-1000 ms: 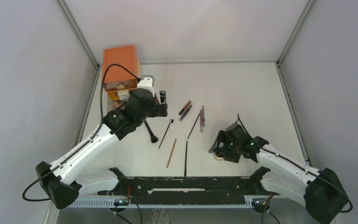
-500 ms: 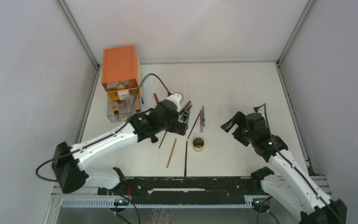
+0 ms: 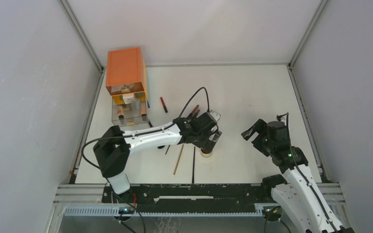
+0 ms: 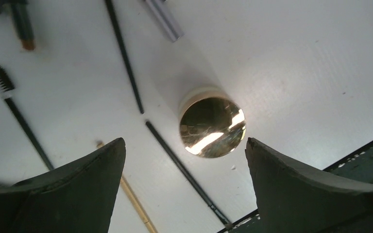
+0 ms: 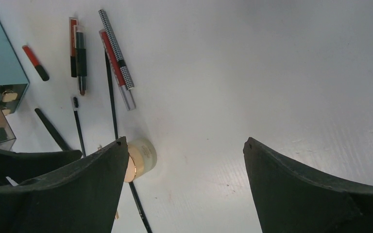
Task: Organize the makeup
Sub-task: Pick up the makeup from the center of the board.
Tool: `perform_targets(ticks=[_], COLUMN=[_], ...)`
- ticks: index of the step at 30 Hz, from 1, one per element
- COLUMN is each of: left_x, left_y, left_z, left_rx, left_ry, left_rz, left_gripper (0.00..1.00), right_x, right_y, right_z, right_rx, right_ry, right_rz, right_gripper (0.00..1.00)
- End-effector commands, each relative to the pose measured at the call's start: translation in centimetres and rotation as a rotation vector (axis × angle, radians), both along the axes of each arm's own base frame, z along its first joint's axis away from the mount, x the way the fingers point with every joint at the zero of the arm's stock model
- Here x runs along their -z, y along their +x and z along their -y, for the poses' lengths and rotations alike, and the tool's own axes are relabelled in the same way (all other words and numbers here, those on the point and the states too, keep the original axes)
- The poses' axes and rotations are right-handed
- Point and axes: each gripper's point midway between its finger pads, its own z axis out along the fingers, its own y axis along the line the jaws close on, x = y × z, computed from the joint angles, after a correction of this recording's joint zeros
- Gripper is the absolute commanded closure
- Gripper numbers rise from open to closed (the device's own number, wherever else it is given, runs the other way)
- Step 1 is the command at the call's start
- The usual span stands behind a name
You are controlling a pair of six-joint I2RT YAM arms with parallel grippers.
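A small cream jar with a gold lid (image 3: 206, 153) stands on the white table just under my left gripper (image 3: 211, 139). In the left wrist view the jar (image 4: 212, 127) lies ahead between my open, empty fingers, left gripper (image 4: 185, 141). A thin black pencil (image 4: 177, 160), a wooden pencil (image 4: 133, 204) and a spoolie brush (image 4: 2, 80) lie beside it. My right gripper (image 3: 252, 130) is open and empty, to the right of the jar (image 5: 143, 156), right gripper (image 5: 184, 141). A houndstooth pencil (image 5: 116, 48) and red pencils (image 5: 73, 43) lie farther off.
The orange three-drawer box (image 3: 125, 70) stands at the back left, with a clear drawer (image 3: 128, 114) pulled out. A red and black stick (image 3: 163, 104) lies near it. The wooden pencil (image 3: 178, 159) and black pencil (image 3: 193, 165) lie near the front rail (image 3: 189, 190).
My left arm has reached to the right, from over the pencils to just above the jar. My right gripper has drawn back a little to the right.
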Motion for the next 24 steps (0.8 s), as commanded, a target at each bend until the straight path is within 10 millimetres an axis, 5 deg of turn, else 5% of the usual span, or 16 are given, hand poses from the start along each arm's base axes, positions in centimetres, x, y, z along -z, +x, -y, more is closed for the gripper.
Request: perform_targets(ticks=[1,19,24], left_x=[-0.7,2.9,1.8], left_y=[0.0,-0.4,0.2], left_z=[3.7,3.8,3.8], left_rx=[0.045,0.038,0.035], left_ry=[-0.057,0.059,0.058], left_rz=[-0.050,-0.090,-0.053], left_gripper=[0.06,0.36,0.70], right_x=[-1.1,-1.1,-1.1], right_y=[0.6,0.7,0.7], right_z=[-0.2,-0.4,-0.5], right_rx=[-0.025,-0.036,-0.038], right_ry=[-0.006,0.000,0.002], right_rz=[0.030,0.032,0.029], right_gripper=[0.06,0.05,0.05])
